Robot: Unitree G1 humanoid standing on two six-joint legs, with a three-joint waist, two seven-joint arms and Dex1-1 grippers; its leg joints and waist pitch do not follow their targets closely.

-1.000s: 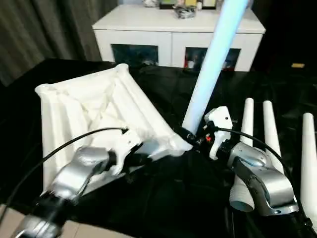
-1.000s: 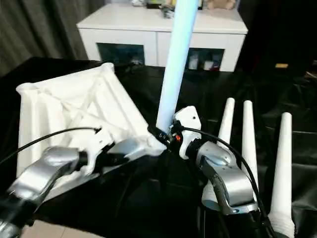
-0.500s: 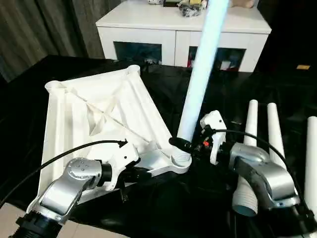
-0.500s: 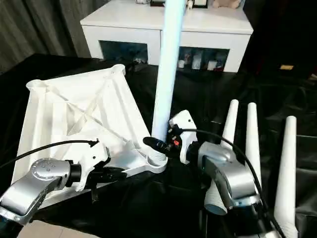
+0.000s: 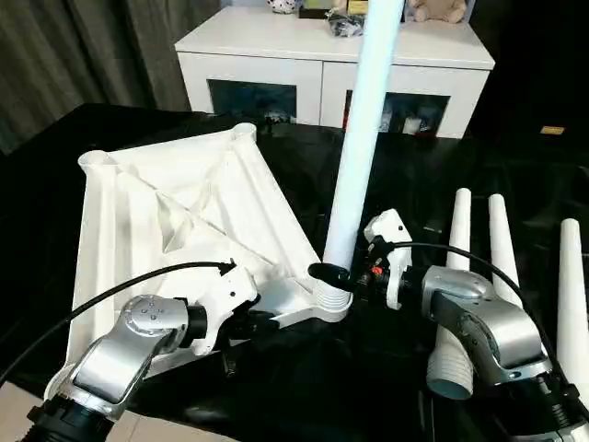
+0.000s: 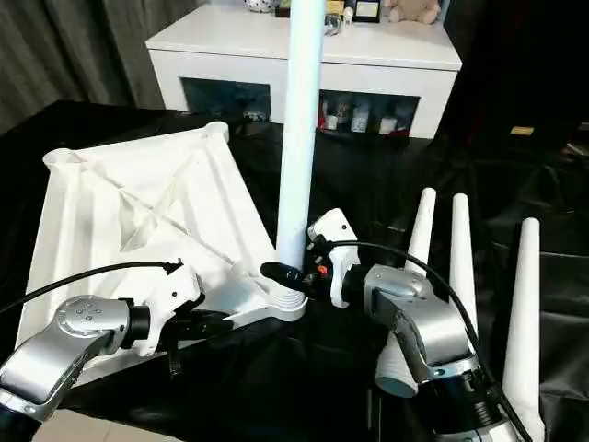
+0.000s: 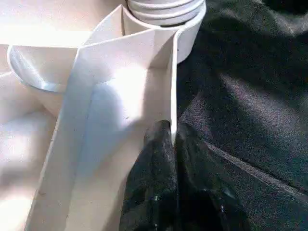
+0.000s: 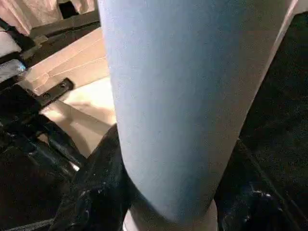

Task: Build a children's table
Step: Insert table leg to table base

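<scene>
One leg stands upright at frame centre in the corner socket of the overturned top, left; right gripper pinching the leg's base; left gripper clamped on the top's rim; three legs lying at right.

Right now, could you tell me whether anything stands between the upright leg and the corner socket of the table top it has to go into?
Nothing visible does. The upright leg, gripped by the right tool, already stands with its ribbed base in the corner socket of the table top, whose rim the left tool pinches.
</scene>
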